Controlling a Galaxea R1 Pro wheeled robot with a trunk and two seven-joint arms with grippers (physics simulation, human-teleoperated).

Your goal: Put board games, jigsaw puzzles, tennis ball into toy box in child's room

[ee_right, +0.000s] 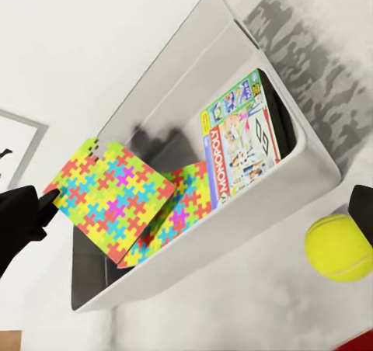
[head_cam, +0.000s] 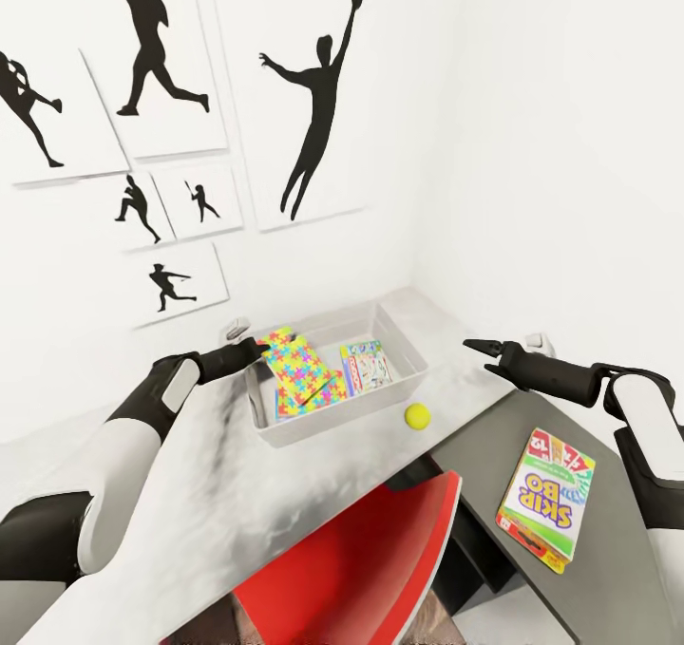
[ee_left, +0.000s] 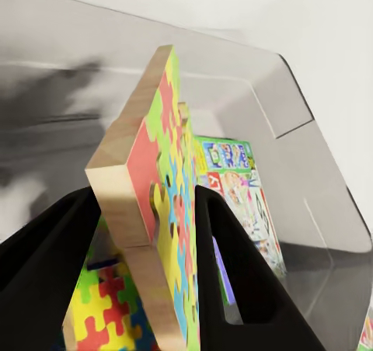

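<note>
Bright puzzle colours stick up over the toy box, because the left gripper is pinching one jigsaw puzzle by its edge and holding it tilted above the box. It looks like a stiff, thick, light board, so a squeeze at the edge should hold it. Another puzzle lies flat inside, next to a board game. Just outside the near wall sits the tennis ball, round and likely to roll. The right gripper hangs over the table, holding nothing, fingers wide apart. A second game lies on the dark cabinet.
</note>
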